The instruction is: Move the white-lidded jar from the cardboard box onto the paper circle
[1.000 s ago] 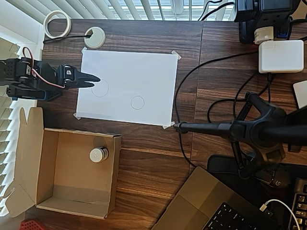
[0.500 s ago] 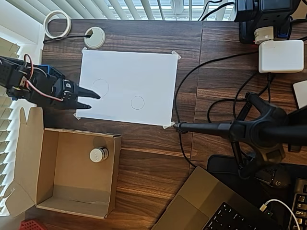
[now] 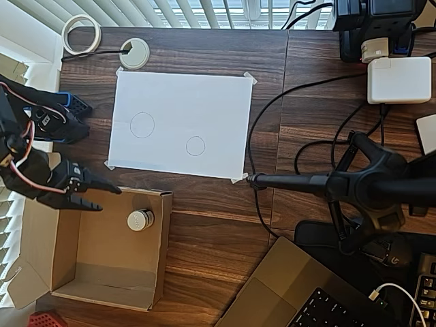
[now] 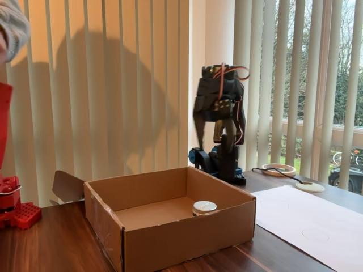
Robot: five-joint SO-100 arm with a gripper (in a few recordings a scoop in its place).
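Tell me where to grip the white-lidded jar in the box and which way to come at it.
Grip the white-lidded jar across its round side wall just under the lid, coming straight down from above. It stands upright and low inside the cardboard box, whose walls rise above it and would likely block a sideways approach. The part-open gripper is still moving, high up near the box's edge.

Matt corrugated cardboard box (image 3: 82, 266) below the black plastic gripper (image 3: 109, 199); dark, lightly glossy wood-grain table (image 3: 204, 225); smooth white paper sheet (image 3: 204, 102).
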